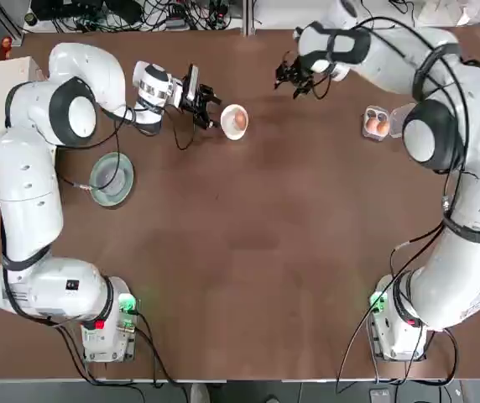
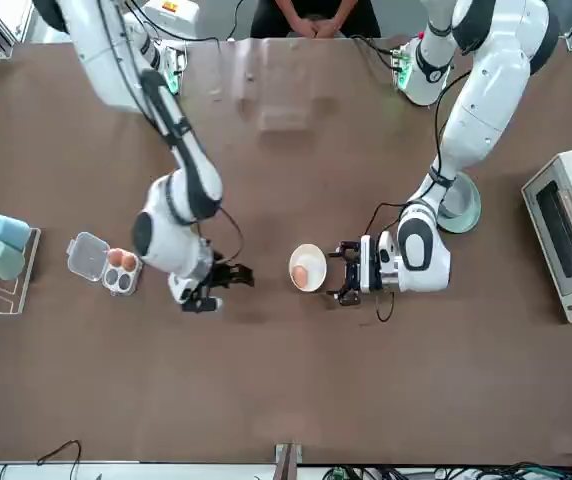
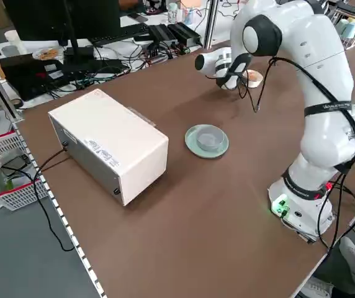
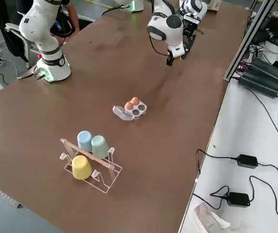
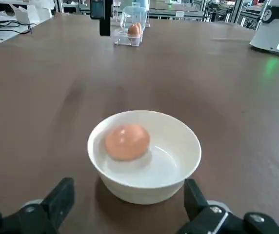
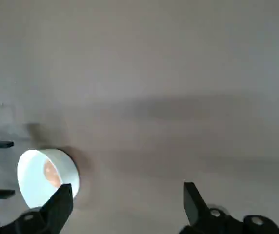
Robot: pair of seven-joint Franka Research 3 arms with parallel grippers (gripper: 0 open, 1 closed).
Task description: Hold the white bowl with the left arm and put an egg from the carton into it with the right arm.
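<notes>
The white bowl stands on the brown table with one brown egg lying inside it. My left gripper is level with the bowl on its left side. In the left wrist view its fingers stand open to either side of the bowl's near rim without touching it. My right gripper hangs open and empty above the table, between the bowl and the clear carton. The carton's lid is open and two eggs sit in it.
A pale green glass dish lies near the left arm. A white oven box stands at the robot's left edge. A wire rack with cups is beyond the carton on the right. A person sits behind the arms' bases.
</notes>
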